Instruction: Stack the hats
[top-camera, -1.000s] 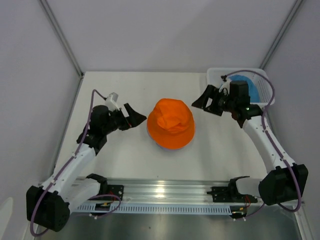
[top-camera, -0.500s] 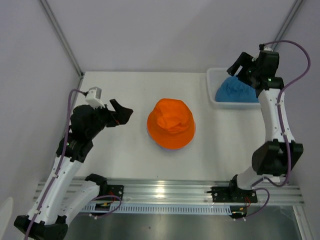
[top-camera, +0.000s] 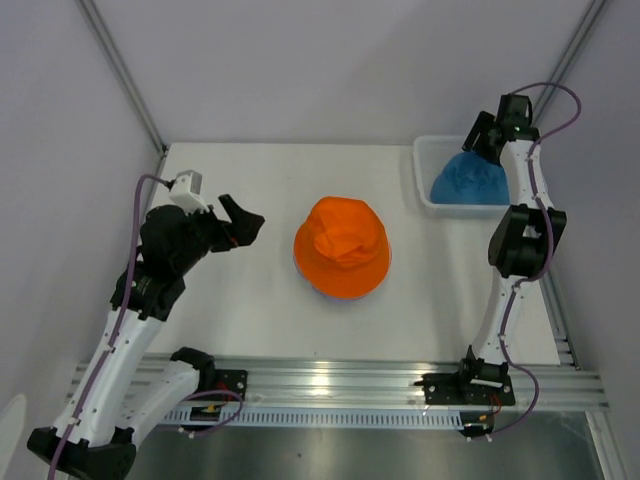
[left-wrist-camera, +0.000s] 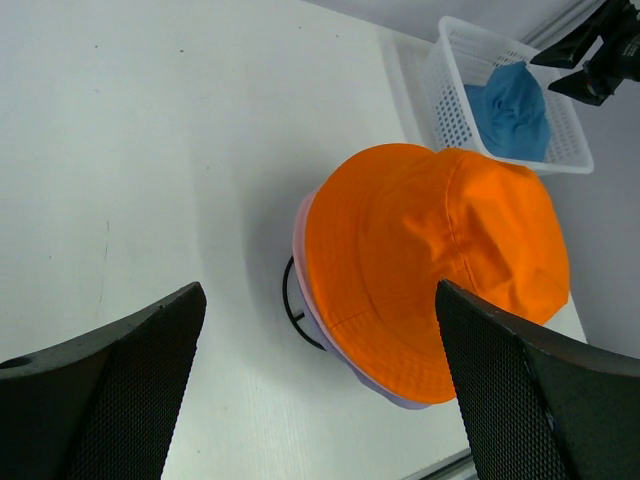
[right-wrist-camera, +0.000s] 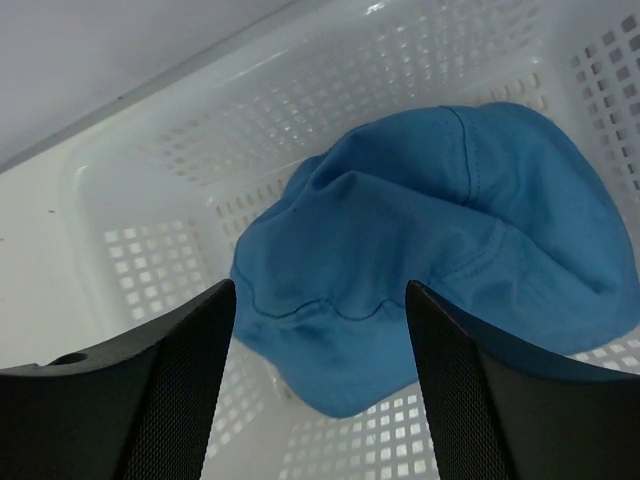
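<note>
Right arm has come down since the last frame: my right gripper (top-camera: 478, 136) is over the basket (top-camera: 424, 152) holding the blue hat (top-camera: 470, 182), orange hat (top-camera: 342, 246) mid-table, left gripper (top-camera: 243, 222) beside it. Left wrist: fingers spread wide, nothing held, orange hat sits atop a lavender hat (left-wrist-camera: 398, 399) on a wire stand (left-wrist-camera: 288, 300). Right wrist: fingers apart, blue hat lying in basket below.

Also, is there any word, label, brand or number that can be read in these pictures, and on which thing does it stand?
None can be read: no text shows on the orange hat, the blue hat, the white basket or the table.
</note>
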